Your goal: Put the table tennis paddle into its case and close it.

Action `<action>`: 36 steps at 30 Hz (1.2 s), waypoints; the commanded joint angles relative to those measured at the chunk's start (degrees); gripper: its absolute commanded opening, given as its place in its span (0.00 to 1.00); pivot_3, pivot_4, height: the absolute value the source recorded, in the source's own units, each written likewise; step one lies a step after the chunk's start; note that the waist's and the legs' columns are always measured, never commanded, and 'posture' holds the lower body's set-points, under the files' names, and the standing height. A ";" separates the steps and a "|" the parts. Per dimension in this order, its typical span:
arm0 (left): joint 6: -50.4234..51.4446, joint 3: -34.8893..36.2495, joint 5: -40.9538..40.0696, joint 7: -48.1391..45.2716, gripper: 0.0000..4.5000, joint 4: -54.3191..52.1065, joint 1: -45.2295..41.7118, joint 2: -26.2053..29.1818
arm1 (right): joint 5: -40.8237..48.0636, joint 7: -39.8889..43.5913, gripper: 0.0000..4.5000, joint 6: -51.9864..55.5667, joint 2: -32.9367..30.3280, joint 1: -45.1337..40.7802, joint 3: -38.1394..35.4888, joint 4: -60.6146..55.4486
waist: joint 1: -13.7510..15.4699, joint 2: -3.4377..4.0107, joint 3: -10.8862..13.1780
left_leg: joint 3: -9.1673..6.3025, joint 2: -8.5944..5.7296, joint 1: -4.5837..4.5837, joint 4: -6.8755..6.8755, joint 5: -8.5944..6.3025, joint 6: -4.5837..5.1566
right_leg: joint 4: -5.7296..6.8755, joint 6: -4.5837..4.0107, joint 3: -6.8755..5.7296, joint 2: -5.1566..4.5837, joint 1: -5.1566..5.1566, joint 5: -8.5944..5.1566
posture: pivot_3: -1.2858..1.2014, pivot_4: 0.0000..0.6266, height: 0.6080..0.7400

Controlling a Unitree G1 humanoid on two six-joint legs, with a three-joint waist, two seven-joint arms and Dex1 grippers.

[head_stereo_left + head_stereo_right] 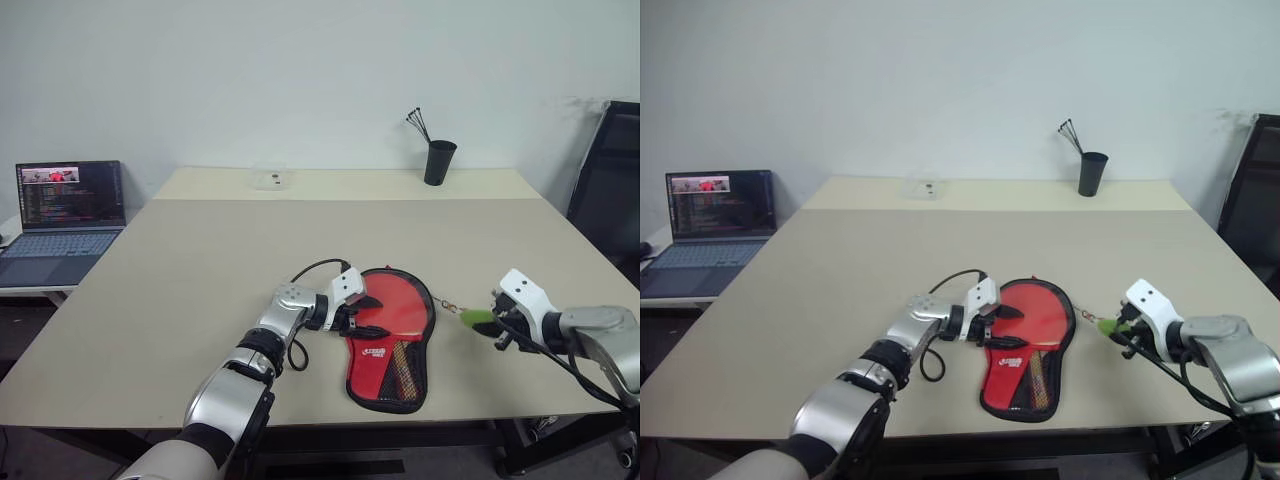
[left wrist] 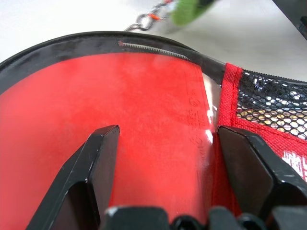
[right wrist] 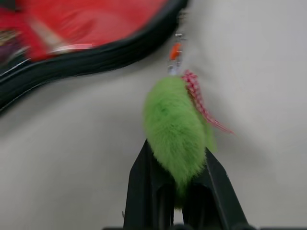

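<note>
The case [image 1: 386,372] lies flat near the table's front edge, red side up with its black mesh pocket [image 2: 268,103] toward me. Inside it, ringed by the black zip rim, lies the table tennis paddle [image 1: 402,303], its round red face [image 2: 96,96] showing. My left gripper [image 1: 362,315] stands open at the case's left edge, its two fingers [image 2: 98,163] spread over the red face. To the right of the case, my right gripper [image 1: 497,328] is shut on the fuzzy green tag [image 3: 175,132], which hangs by a short chain from the zip.
A laptop [image 1: 65,210] stands on a side table at the far left. A black cup [image 1: 438,160] with sticks and a small clear box [image 1: 270,178] sit at the table's back. A black chair [image 1: 610,180] stands at the right.
</note>
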 commanded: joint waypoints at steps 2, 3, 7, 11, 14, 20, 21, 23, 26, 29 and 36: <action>0.56 -0.70 1.76 1.92 0.79 1.86 -0.76 -1.08 | 5.94 3.36 0.01 3.51 -3.23 6.05 -3.37 -10.59 | 0.15 -0.01 0.00 | -0.04 -0.04 -0.03 0.00 0.00 0.00 | -0.04 0.01 -0.04 -0.04 0.01 0.00 | 0.52 0.24 1.00; 0.53 -0.65 1.81 2.03 0.79 2.00 -0.90 -1.17 | 7.00 3.72 0.01 4.03 -3.56 7.59 -3.56 -12.52 | 0.17 0.00 0.00 | -0.04 -0.03 -0.03 0.00 0.00 0.00 | -0.08 0.04 -0.04 -0.04 0.03 0.02 | 0.52 0.24 1.00; 0.44 -0.51 1.92 2.56 0.79 2.36 -1.24 -1.61 | 10.92 4.29 0.01 5.56 -4.28 13.66 -3.79 -19.91 | 0.25 0.00 -0.01 | -0.13 -0.02 -0.01 -0.01 0.00 0.00 | -0.36 0.17 -0.13 -0.03 0.23 0.10 | 0.52 0.24 1.00; 0.36 -0.42 2.09 2.92 0.79 2.37 -1.18 -1.98 | 14.13 4.91 0.01 6.09 -5.49 18.91 -4.62 -24.96 | 0.29 -0.01 0.00 | -0.21 -0.10 0.06 -0.01 -0.02 -0.02 | -0.62 0.24 -0.14 -0.06 0.50 0.14 | 0.52 0.24 1.00; 0.35 -0.28 2.29 3.64 0.79 2.52 -1.33 -2.26 | 17.33 5.74 0.01 6.68 -6.48 22.71 -5.71 -28.96 | 0.41 -0.02 0.01 | -0.22 -0.16 0.10 -0.01 -0.06 -0.10 | -0.69 0.27 -0.15 -0.14 0.60 0.13 | 0.52 0.24 1.00; 0.41 -0.22 2.39 4.32 0.79 2.65 -1.68 -2.59 | 22.69 4.60 0.01 8.47 -6.85 28.06 -6.51 -36.16 | 0.48 -0.04 0.02 | -0.27 -0.20 0.21 0.00 -0.09 -0.13 | -0.70 0.30 -0.17 -0.19 0.72 0.12 | 0.52 0.24 1.00; 0.41 -0.21 2.39 4.42 0.79 2.66 -1.70 -2.63 | 23.37 4.18 0.01 8.73 -6.75 28.61 -6.56 -36.98 | 0.48 -0.04 0.02 | -0.27 -0.21 0.24 0.00 -0.09 -0.13 | -0.70 0.30 -0.19 -0.20 0.75 0.12 | 0.52 0.24 1.00; 0.39 -0.19 2.42 4.71 0.79 2.72 -1.75 -2.74 | 24.48 3.24 0.01 9.10 -6.46 29.61 -6.41 -38.29 | 0.48 -0.05 0.02 | -0.27 -0.21 0.32 0.00 -0.09 -0.14 | -0.71 0.30 -0.20 -0.22 0.81 0.11 | 0.52 0.24 1.00; 0.29 -0.20 2.53 5.30 0.79 2.81 -1.76 -2.94 | 25.48 2.07 0.01 9.05 -6.40 31.47 -5.77 -40.08 | 0.50 -0.05 0.02 | -0.30 -0.27 0.33 -0.01 -0.10 -0.15 | -0.71 0.32 -0.21 -0.28 0.84 0.10 | 0.52 0.24 1.00; 0.25 -0.15 2.53 5.68 0.79 2.83 -1.81 -3.16 | 24.88 0.35 0.01 8.22 -6.41 32.67 -4.63 -40.97 | 0.52 -0.05 0.02 | -0.42 -0.42 0.32 -0.01 -0.10 -0.15 | -0.70 0.37 -0.27 -0.42 0.87 0.07 | 0.52 0.24 1.00; 0.03 -0.02 2.47 6.22 0.79 2.99 -1.93 -3.51 | 24.14 -0.83 0.01 5.86 -7.39 33.83 -4.08 -39.82 | 0.52 -0.07 0.03 | -0.47 -0.73 0.27 0.00 -0.10 -0.15 | -0.74 0.61 -0.43 -0.73 0.92 0.08 | 0.52 0.24 1.00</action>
